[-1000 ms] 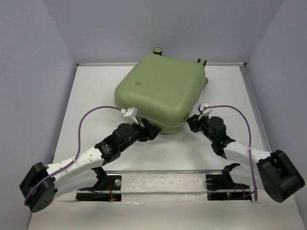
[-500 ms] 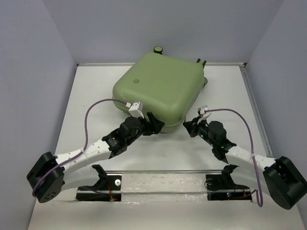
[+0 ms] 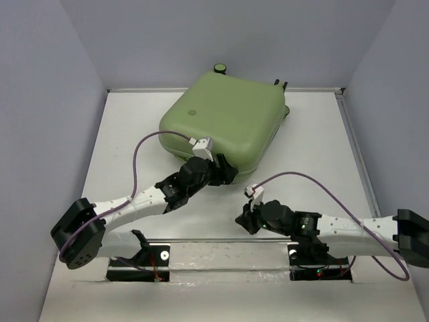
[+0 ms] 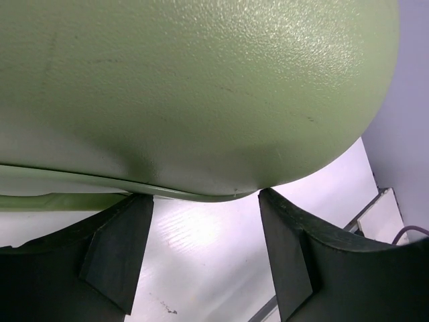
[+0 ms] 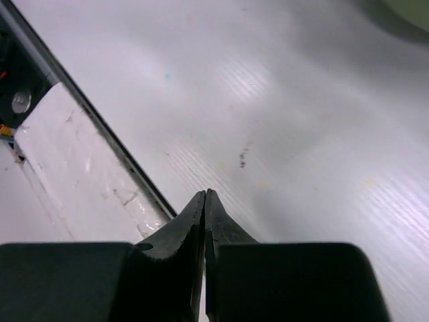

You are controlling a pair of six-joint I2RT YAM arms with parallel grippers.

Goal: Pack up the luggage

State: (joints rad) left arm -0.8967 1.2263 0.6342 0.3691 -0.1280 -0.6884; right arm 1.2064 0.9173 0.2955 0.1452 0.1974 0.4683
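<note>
The luggage [image 3: 224, 121] is a closed olive-green hard-shell suitcase lying flat at the back middle of the table, with a round logo [image 3: 193, 113] on its shell. My left gripper [image 3: 228, 172] is open at its near edge. In the left wrist view the shell [image 4: 194, 94] fills the top and the two fingertips [image 4: 117, 241] touch the underside of its rim, with nothing between them. My right gripper [image 3: 241, 220] is shut and empty, low over the bare table near the front rail, well apart from the luggage; its closed fingers [image 5: 204, 221] show in the right wrist view.
A metal rail [image 3: 228, 240] and the arm bases run along the near edge. White walls close the table at the back and sides. A black wheel [image 3: 220, 68] sticks out at the luggage's far side.
My left gripper has moved right along the luggage's near edge. My right arm has pulled back from the luggage toward the front rail and swung left. The luggage shifted slightly.
</note>
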